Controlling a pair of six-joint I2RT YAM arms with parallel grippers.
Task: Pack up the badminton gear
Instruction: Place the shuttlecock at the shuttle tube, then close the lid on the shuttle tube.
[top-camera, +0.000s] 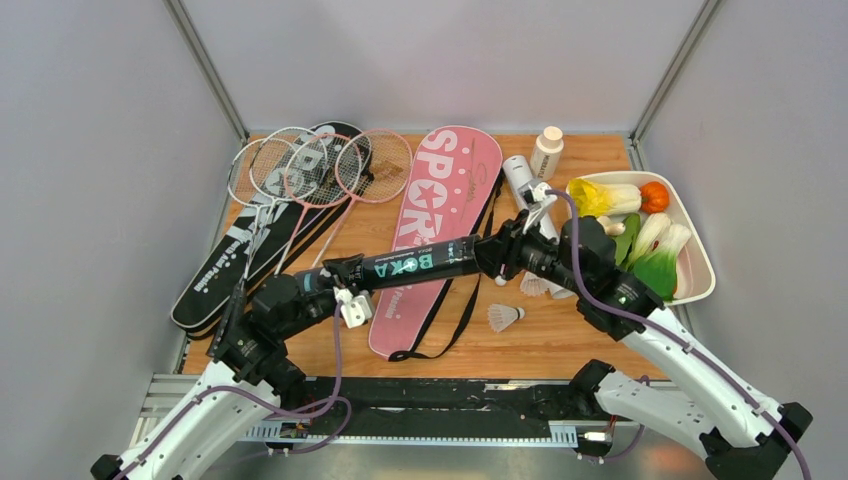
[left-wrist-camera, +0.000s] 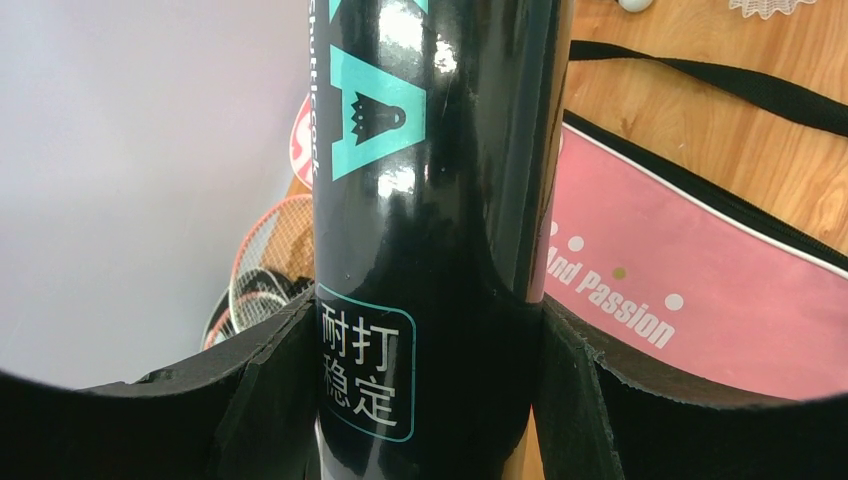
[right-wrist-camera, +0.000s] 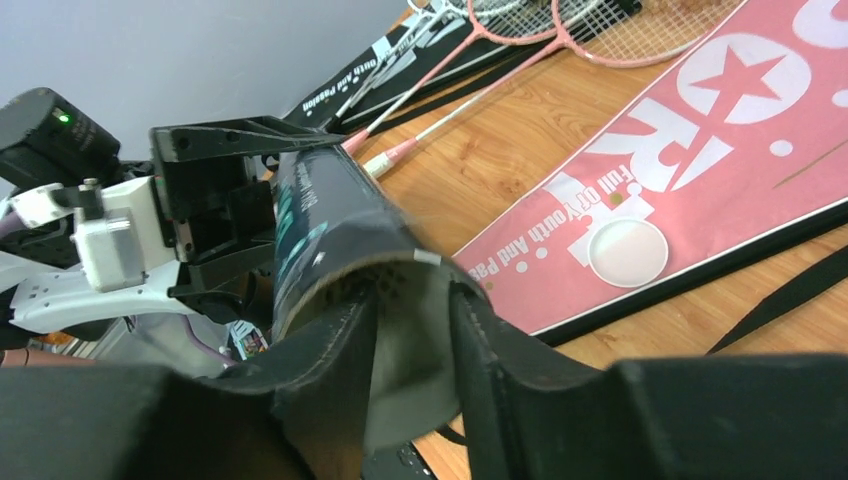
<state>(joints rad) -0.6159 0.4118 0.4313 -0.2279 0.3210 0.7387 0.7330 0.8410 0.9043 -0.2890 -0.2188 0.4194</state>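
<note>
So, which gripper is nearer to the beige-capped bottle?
Right. The right gripper, at the shuttlecock tube's end, is in front of the bottle; the left gripper grips the tube's other end, farther left.

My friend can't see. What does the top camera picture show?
The left gripper holds a black shuttlecock tube above a pink SPORT bag, and the right gripper is at the tube's other end. Rackets lie at the left, a tray of toy vegetables at the right.

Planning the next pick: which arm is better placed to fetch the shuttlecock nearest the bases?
Right, likely. The left gripper is clamped on the black tube; the right gripper stands parted at its mouth, empty, and the shuttlecock lies nearer it.
</note>
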